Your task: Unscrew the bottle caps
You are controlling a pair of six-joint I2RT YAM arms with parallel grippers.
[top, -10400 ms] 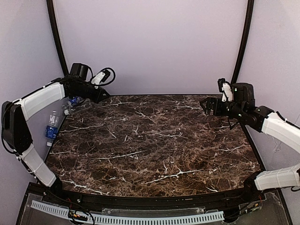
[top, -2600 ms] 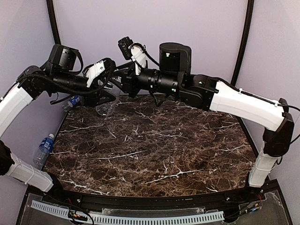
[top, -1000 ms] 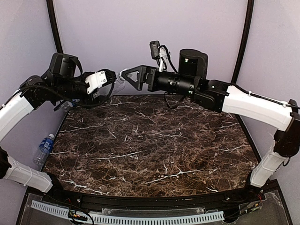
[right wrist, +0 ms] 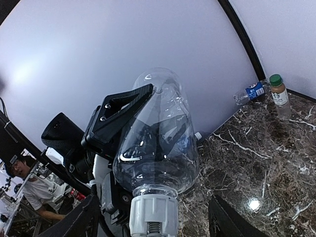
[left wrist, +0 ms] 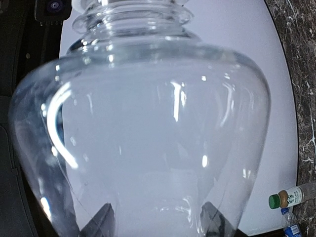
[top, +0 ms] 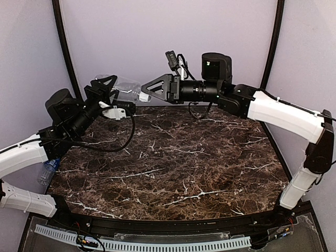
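Observation:
My left gripper point(top: 107, 86) is shut on the clear unlabelled bottle point(top: 123, 88) and holds it in the air above the table's far left, with its white cap point(top: 144, 97) pointing right. The bottle fills the left wrist view point(left wrist: 148, 128). My right gripper point(top: 150, 89) is open, with its jaws spread wide on either side of the cap point(right wrist: 154, 212), not touching it. The brownish bottle point(right wrist: 279, 94) with a green cap stands and a blue-labelled bottle point(right wrist: 252, 91) lies at the table's far corner. Another blue-labelled bottle point(top: 46, 172) lies off the left edge.
The dark marble table point(top: 173, 163) lies below both arms. Purple walls close in the back and sides. The brownish bottle point(left wrist: 291, 195) and a blue-labelled bottle point(left wrist: 292, 228) also show in the left wrist view at the lower right.
My left arm has dropped its elbow and turned its wrist, so the bottle now lies nearly level, cap a little lower. My right gripper stays open around the cap.

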